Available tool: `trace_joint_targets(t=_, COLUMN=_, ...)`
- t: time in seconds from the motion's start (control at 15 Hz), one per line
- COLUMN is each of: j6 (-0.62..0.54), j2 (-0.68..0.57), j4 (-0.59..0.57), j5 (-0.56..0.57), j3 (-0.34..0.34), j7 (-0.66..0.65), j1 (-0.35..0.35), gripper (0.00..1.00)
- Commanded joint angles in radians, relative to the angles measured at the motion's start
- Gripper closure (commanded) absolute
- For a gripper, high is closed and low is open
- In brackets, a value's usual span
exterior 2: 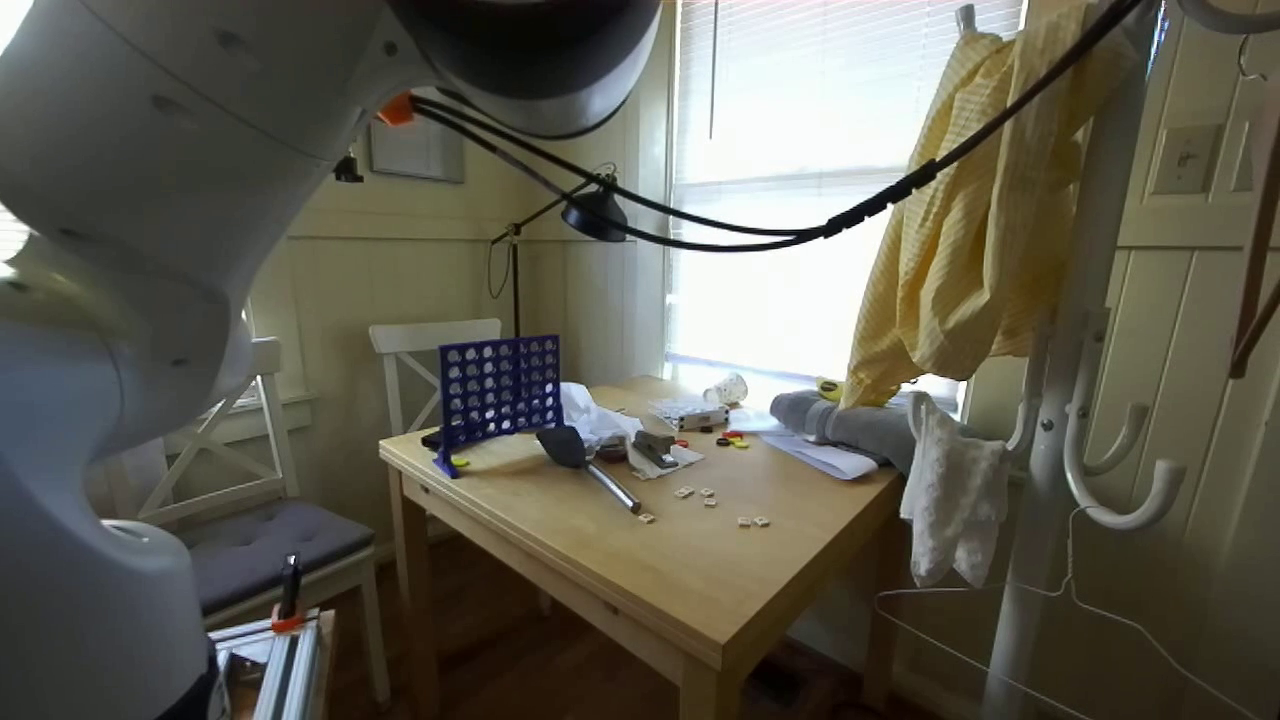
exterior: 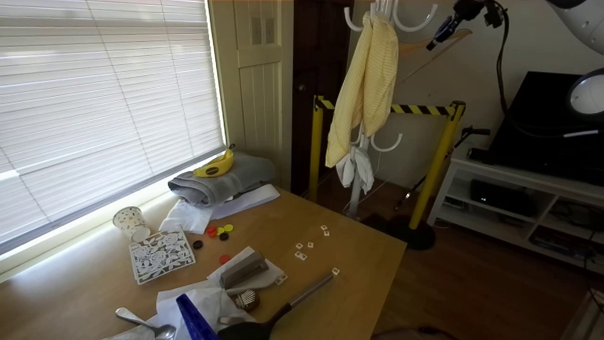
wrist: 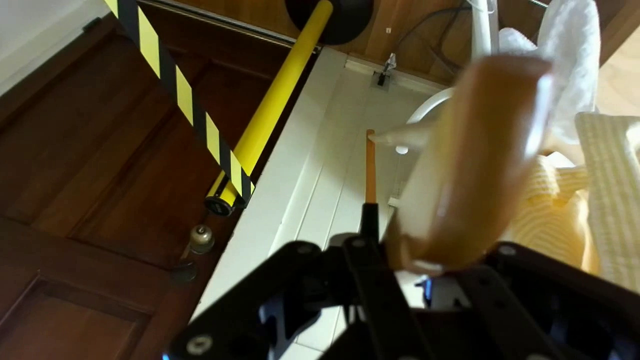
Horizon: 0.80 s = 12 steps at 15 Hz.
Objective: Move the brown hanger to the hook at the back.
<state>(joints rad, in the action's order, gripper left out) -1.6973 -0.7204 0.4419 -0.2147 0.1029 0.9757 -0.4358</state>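
Observation:
The brown hanger point(exterior: 411, 47) is in the air behind the coat rack and yellow garment in an exterior view. My gripper point(exterior: 431, 45) is shut on its upper wooden arm there. In the wrist view the hanger point(wrist: 475, 155) is large and blurred, with a thin orange-brown strip beyond my dark fingertip point(wrist: 370, 217); it hides part of the jaws. In an exterior view only part of the hanger point(exterior 2: 1262, 230) shows at the right edge, and the gripper is out of view. White upper hooks point(exterior: 417, 26) are beside the hanger; I cannot tell if it touches one.
The yellow garment point(exterior: 365, 80) hangs on the rack, with white socks point(exterior: 356, 167) on lower hooks point(exterior: 389, 144). A white wire hanger point(exterior 2: 1070, 585) hangs low. A yellow-black barrier tape point(exterior: 420, 109) and posts stand behind. The cluttered table point(exterior: 368, 283) is nearby.

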Motion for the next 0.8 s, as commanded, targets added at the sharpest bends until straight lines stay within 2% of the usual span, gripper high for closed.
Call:
trace_joint_targets(t=0.0, j6=-0.012, j2=0.007, j4=0.000, j5=-0.038, j3=0.018, j7=0.040, j1=-0.027, gripper=0.96)
trace_joint_targets(t=0.47, j6=-0.074, j2=0.010, j4=-0.002, j5=-0.097, j3=0.043, j7=0.086, j1=-0.073, gripper=0.96)
trace_joint_targets(t=0.73, j6=-0.072, j2=0.006, j4=-0.002, j5=-0.140, j3=0.064, j7=0.106, j1=-0.097, gripper=0.96)
